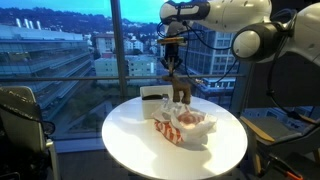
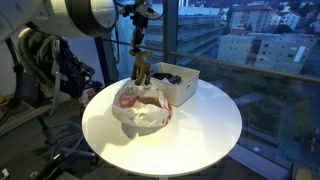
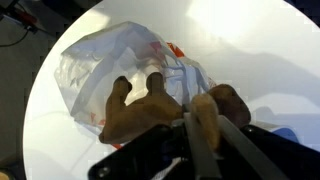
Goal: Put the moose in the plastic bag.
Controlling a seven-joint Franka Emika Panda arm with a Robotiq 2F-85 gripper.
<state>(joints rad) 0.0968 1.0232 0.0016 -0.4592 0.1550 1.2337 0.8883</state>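
My gripper (image 1: 174,64) is shut on a brown plush moose (image 1: 178,88) and holds it in the air above the round white table (image 1: 130,140). The moose hangs legs down in both exterior views (image 2: 141,68). In the wrist view the moose (image 3: 150,105) fills the lower middle, clamped between my fingers (image 3: 205,125). A crumpled clear plastic bag with red print (image 1: 183,125) lies on the table just below the moose; it also shows in an exterior view (image 2: 143,108) and in the wrist view (image 3: 110,65).
A white box (image 1: 157,99) with dark contents stands on the table behind the bag, also in an exterior view (image 2: 176,82). Large windows stand behind the table. A chair (image 1: 20,115) stands beside it. Cables and equipment (image 2: 45,60) sit near the arm's base.
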